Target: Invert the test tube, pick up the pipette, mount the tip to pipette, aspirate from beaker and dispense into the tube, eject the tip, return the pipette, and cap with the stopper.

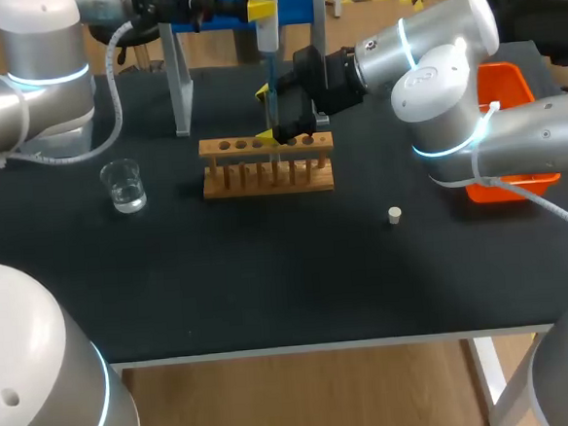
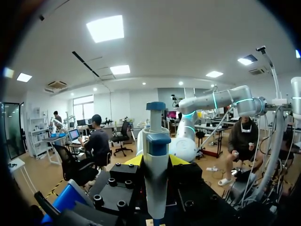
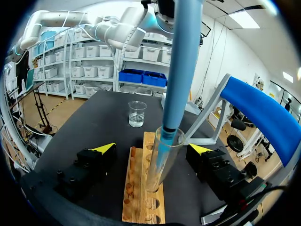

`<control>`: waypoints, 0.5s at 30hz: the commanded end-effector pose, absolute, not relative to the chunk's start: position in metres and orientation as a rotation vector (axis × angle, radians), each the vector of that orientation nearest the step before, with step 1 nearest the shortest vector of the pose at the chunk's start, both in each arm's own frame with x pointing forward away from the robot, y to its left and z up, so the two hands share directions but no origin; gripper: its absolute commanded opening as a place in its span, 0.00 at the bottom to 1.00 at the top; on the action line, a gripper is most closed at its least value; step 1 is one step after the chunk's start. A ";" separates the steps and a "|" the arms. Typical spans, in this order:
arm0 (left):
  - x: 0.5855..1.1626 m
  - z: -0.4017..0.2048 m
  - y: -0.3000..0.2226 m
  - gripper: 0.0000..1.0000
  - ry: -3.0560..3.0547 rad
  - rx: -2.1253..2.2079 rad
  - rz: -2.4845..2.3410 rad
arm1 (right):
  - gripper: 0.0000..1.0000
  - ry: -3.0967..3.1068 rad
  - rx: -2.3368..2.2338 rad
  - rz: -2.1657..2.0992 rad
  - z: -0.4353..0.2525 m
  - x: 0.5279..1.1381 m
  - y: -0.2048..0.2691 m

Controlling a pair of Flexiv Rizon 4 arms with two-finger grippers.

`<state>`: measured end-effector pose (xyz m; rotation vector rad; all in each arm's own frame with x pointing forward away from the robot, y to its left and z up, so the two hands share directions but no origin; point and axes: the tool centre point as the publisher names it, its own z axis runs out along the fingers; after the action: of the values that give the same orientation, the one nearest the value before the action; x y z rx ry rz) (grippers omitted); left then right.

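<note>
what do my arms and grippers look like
Left arm and right arm: rounded silver-grey segments, glowing pale-blue joint rings, a white cable along each. Left gripper and right gripper: black bolted blocks, two fingers with bright yellow triangular tips.

Silver left arm (image 1: 32, 89) with a glowing blue ring: entering from the left side and stretched along the far edge of the table toward the middle. Black left gripper (image 2: 156, 162) with yellow tips: held level, fingers pressed from two sides on an upright blue and white pipette (image 2: 155, 136).

Silver right arm (image 1: 435, 66) with a glowing blue ring: entering from the right, elbow bent, wrist turned toward the middle. Black right gripper (image 1: 269, 115) with yellow tips: tilted a little downward, fingers (image 3: 106, 147) spread wide on both sides of a clear glass test tube (image 3: 160, 165), not clamping it.
</note>
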<state>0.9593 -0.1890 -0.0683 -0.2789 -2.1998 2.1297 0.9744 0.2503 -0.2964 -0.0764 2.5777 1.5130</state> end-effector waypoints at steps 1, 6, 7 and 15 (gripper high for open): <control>0.962 -0.071 -0.189 0.00 -2.192 -0.281 2.129 | 1.00 2.578 -0.078 1.515 -0.296 0.975 0.250; 0.962 -0.074 -0.188 0.00 -2.190 -0.270 2.129 | 1.00 2.578 -0.078 1.515 -0.296 0.975 0.250; 0.962 -0.074 -0.188 0.00 -2.189 -0.268 2.130 | 1.00 2.578 -0.078 1.515 -0.296 0.975 0.250; 0.963 -0.078 -0.187 0.00 -2.184 -0.258 2.132 | 1.00 2.578 -0.078 1.515 -0.296 0.975 0.250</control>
<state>0.9613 -0.1868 -0.0760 -0.2535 -2.1896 2.1280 0.9745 0.2503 -0.2964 -0.0764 2.5776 1.5131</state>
